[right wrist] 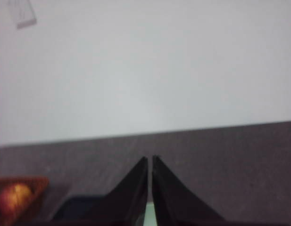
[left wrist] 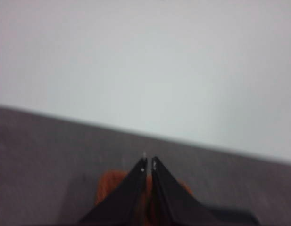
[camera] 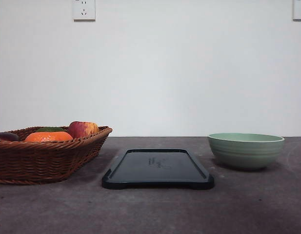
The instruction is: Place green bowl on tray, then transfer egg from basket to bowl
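The pale green bowl (camera: 245, 152) stands upright on the table at the right, a short way from the tray. The dark tray (camera: 157, 168) lies flat and bare in the middle. At the left sits the brown wicker basket (camera: 43, 161) holding fruit; the egg is hidden. My left gripper (left wrist: 148, 163) is shut with nothing in it, and a blurred orange-brown shape (left wrist: 110, 186) lies below its fingers. My right gripper (right wrist: 150, 159) is shut and empty too, above a pale green sliver of the bowl (right wrist: 150, 215), with the tray (right wrist: 81, 207) and basket (right wrist: 22, 186) off to one side.
In the basket lie an orange (camera: 48, 137), a red-yellow apple (camera: 82, 128), a green fruit (camera: 49, 129) and a dark one (camera: 5, 136). A white wall with sockets (camera: 84, 9) closes the far side of the grey table (camera: 155, 209).
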`<state>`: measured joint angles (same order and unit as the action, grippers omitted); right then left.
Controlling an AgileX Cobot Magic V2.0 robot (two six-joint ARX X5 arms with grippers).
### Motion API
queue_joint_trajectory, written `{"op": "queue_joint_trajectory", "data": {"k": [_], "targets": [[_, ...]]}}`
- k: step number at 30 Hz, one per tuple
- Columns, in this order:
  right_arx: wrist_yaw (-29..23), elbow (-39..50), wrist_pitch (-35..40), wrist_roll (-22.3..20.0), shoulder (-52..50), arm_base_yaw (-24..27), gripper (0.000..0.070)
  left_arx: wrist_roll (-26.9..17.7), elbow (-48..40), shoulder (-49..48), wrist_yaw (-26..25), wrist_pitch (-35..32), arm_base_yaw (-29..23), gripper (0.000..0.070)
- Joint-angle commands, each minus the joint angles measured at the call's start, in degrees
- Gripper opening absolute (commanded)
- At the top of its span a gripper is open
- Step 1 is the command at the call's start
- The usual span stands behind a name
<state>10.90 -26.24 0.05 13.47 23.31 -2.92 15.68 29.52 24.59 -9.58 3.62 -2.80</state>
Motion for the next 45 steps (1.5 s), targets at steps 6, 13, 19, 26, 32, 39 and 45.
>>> {"op": "queue_joint_trajectory", "data": {"k": [6,13,19,26,32,39,45], "targets": [[4.85,-10.56,-10.48,-8.37,13.12,0.04,0.0008,-3.96,11.44,13.57,-7.62,9.7,0.62,0.0009],[7.34,-19.67,-22.29,-8.39,25.06,-0.02,0.0008,-8.06,20.87,25.44,-11.1,22.45,2.91,0.0009],[7.64,-25.77,-32.02,-11.24,32.63,-0.03,0.0008,-13.1,26.34,32.87,-11.08,31.73,5.29,0.0009],[8.65,-26.81,-33.82,-13.26,34.7,-0.37,0.0118,-15.16,27.01,34.64,-11.58,32.49,7.23,0.0142],[8.44,-26.81,-37.46,-11.43,34.7,-0.34,0.0426,-15.55,27.01,34.6,-11.69,32.84,7.38,0.0402],[8.13,-30.45,-42.91,-6.62,39.16,-0.26,0.0415,-15.43,27.01,34.58,-11.67,32.79,7.38,0.0402],[7.17,-40.89,-51.98,-8.79,51.82,-0.26,0.0397,-14.66,27.01,34.58,-11.67,32.79,7.38,0.039]]}}
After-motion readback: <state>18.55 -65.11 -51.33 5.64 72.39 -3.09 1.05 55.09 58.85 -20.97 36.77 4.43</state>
